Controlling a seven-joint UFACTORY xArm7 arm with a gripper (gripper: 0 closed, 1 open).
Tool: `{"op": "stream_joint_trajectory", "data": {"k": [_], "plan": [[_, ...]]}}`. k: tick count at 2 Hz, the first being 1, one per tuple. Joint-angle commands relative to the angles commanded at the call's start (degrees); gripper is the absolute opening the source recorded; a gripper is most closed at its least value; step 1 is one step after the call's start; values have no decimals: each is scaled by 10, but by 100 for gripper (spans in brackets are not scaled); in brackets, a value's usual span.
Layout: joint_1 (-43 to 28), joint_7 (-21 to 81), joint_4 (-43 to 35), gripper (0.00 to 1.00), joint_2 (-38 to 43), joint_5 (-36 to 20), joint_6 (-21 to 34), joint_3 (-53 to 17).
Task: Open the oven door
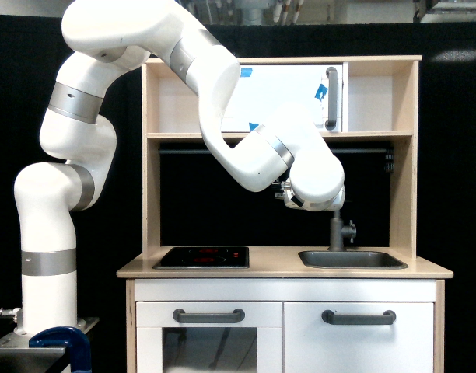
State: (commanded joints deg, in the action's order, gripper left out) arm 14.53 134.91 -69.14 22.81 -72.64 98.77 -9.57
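- Your oven door (288, 97), a wide white panel with a vertical grey handle (331, 98) and blue tape, sat closed.
- Your gripper (288, 194) was mostly hidden; its opening could not be told.

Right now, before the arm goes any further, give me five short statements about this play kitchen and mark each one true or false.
1. The oven door on the upper shelf is shut. True.
2. Its grey bar handle lies horizontal. False: it stands upright, near the door's edge on the exterior view's right.
3. The arm's wrist hangs below the upper shelf, above the counter. True.
4. The sink sits on the exterior view's left of the counter. False: it is on the exterior view's right; the hob is on the left.
5. The tool is clamped on the door handle. False: the wrist is well below the handle; the tool itself is hidden.
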Motion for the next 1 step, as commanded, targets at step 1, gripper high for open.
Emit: {"op": "stream_joint_trajectory", "data": {"k": [1], "plan": [[5,-10,-7,100,-2,-1,-3,9]]}}
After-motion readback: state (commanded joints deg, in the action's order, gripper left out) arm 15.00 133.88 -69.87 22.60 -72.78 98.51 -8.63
